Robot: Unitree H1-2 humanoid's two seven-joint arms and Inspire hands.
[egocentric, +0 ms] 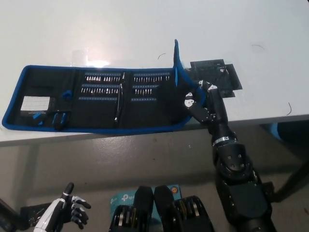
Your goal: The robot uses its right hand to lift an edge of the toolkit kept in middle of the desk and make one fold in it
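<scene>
Head view. The right robot hand [197, 99] was at the right end of the toolkit [96, 99], its fingers closed on the end panel [179, 79], which stood up nearly on edge. Seen edge-on, that panel showed little of its inside face; its contents could not be made out. Part of the panel's lower edge was hidden behind the black robot hand, so the exact contact of the fingers with the fabric was hard to read.

One toolkit, black with a blue border, lay opened flat on the white desk [145, 29], stretching away from the right robot hand toward the robot's left. Rows of small bits [104, 83] filled the middle sections; they were too small to count individually. One long slender tool [119, 100] lay along a crease between sections. One white card [37, 103] sat at the far left end, with a few small blue-and-black items [59, 118] just beside it, indistinct.

One dark flat patch [227, 77] lay on the desk just behind the right robot hand; its nature was unclear.

The left robot hand [72, 212], white, rested low below the desk edge, fingers curled, holding nothing; its arm was cut off by the frame.
</scene>
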